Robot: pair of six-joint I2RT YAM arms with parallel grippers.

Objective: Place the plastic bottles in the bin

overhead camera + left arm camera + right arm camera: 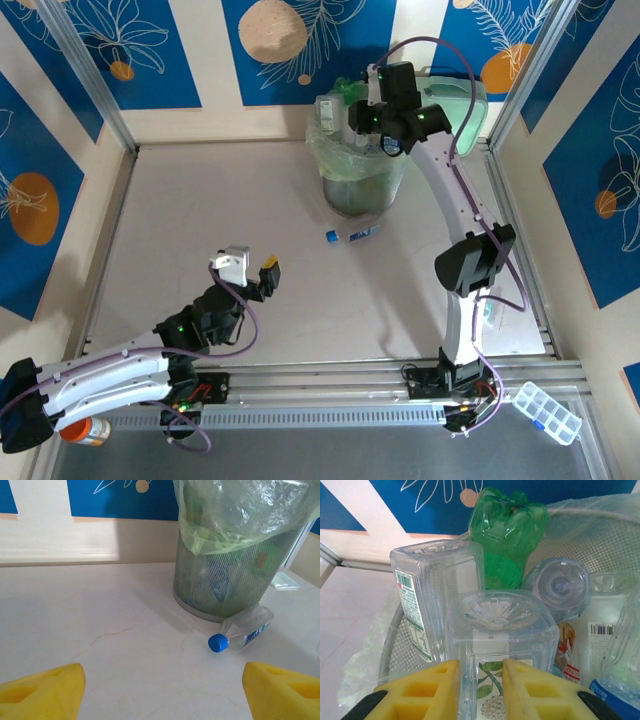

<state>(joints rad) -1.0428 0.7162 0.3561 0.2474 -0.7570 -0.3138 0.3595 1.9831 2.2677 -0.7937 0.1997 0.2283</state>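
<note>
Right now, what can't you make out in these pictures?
Bottle count inside the bin: top view, the right arm covers its mouth.
Rest of the clear bottle beyond the right gripper: right wrist view, cut by bottom edge.
Label print on the lying bottle: left wrist view, blurred.

Left arm (pixel 110 370): extended low, forearm angled toward the bin (pixel 352 195), stopping well short of it. Left gripper (pixel 250 268): jaws apart, nothing between them, facing the bin. Right arm (pixel 455 200): raised, arching in from the bin's right. Right gripper (pixel 481 680): above the bin's mouth, fingers partly open in front of a clear bottle (pixel 500 615).
</note>
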